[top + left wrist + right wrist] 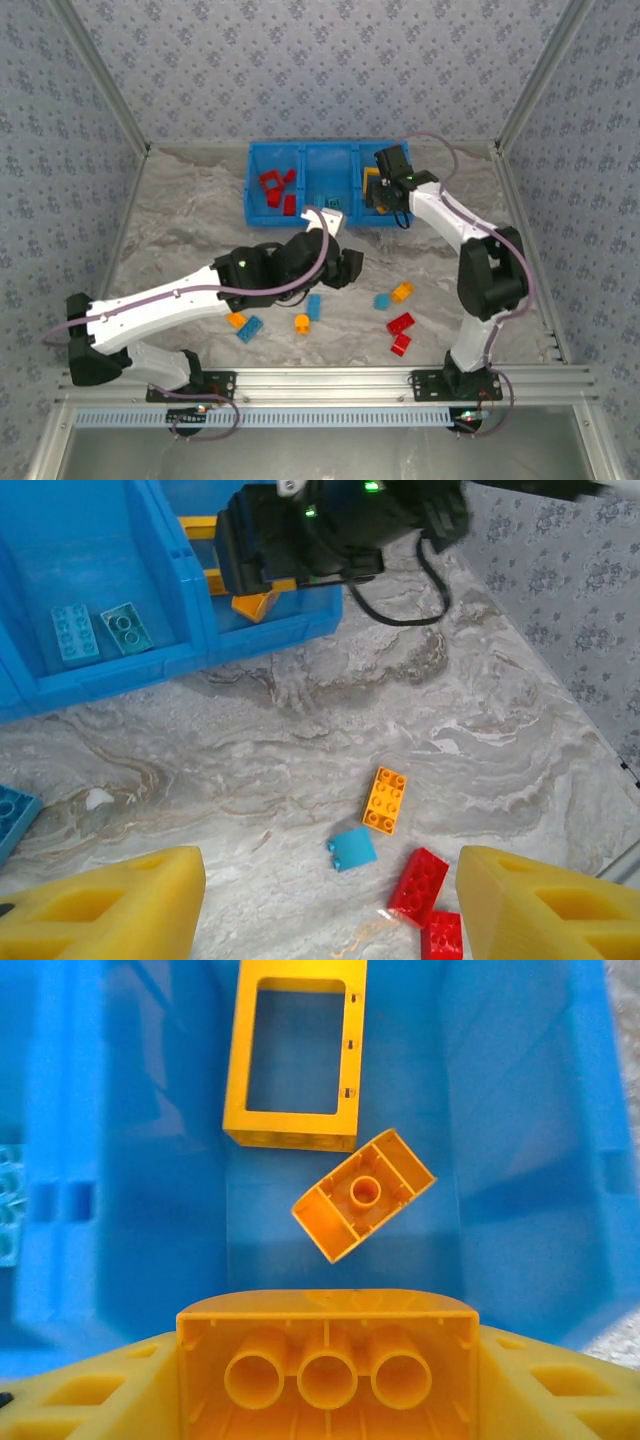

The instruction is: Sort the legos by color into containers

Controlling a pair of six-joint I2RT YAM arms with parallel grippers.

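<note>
Hovering over the right compartment of the bright blue plastic tray [320, 146], the right gripper [375, 195] clamps a yellow 3-tube brick [327, 1355], underside showing, seemingly for release beside 1 hollow yellow frame [290, 1127] and 1 upturned yellow brick [363, 1193]. Left gripper [328, 890] stands wide, empty, above an orange brick [384, 800], light-blue brick [352, 849] and red brick [420, 885].

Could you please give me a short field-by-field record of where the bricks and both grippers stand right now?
left gripper: open, empty, over the table
right gripper: shut on held yellow brick, over the tray's right compartment
left compartment: red bricks
middle compartment: two light blue bricks
right compartment: yellow frame, upturned yellow brick
loose on table: three orange pieces, three blue pieces, two red pieces
</note>
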